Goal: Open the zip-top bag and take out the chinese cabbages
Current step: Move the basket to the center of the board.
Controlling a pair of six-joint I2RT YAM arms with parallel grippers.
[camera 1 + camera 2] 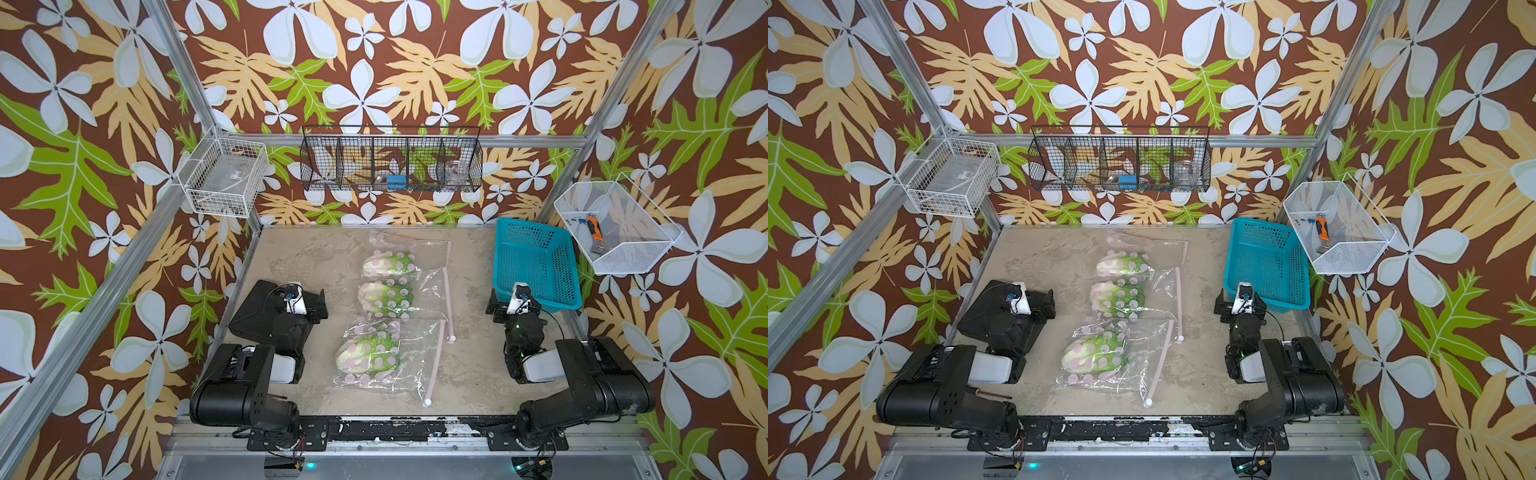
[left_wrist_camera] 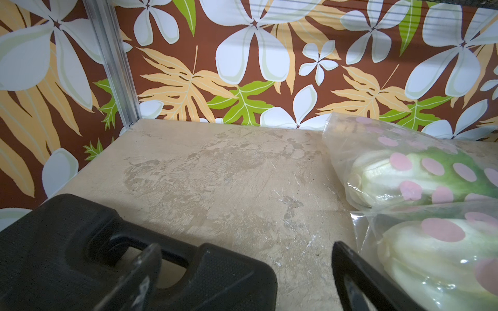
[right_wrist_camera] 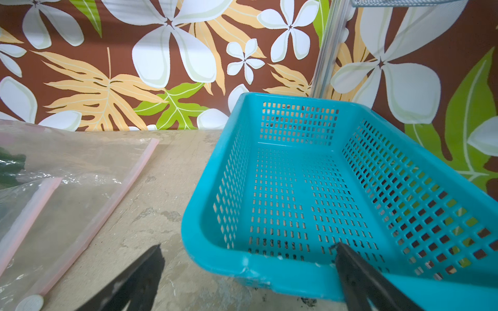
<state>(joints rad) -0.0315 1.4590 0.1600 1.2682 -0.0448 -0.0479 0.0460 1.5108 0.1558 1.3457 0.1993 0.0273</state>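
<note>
Centrally, your cabbages (image 1: 385,296) lie in three bags (image 1: 430,286) mid-table (image 1: 473,370). Left gripper (image 2: 242,251) over the case (image 1: 255,309) and right gripper (image 3: 248,251) at the basket (image 1: 536,266) rim stand spread, empty; bare surface flanks the bags.

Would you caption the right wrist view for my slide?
Open right tool at the near rim of the empty teal basket.

- Counter (image 1: 299,257): carries three zip-top bags, all between the left hand (image 2: 245,246) and the right hand (image 3: 249,246).
- Farther bags (image 1: 432,257): level with the hands and ahead of them; one holds the far cabbage (image 1: 388,264) and, just behind it, another the middle cabbage (image 1: 386,296).
- Nearer bag (image 1: 415,374): behind both hands; holds the near cabbage (image 1: 368,353).
- Case (image 1: 257,316): beneath and outboard of the left hand.
- Basket (image 1: 528,249): just ahead of the right hand.
</note>
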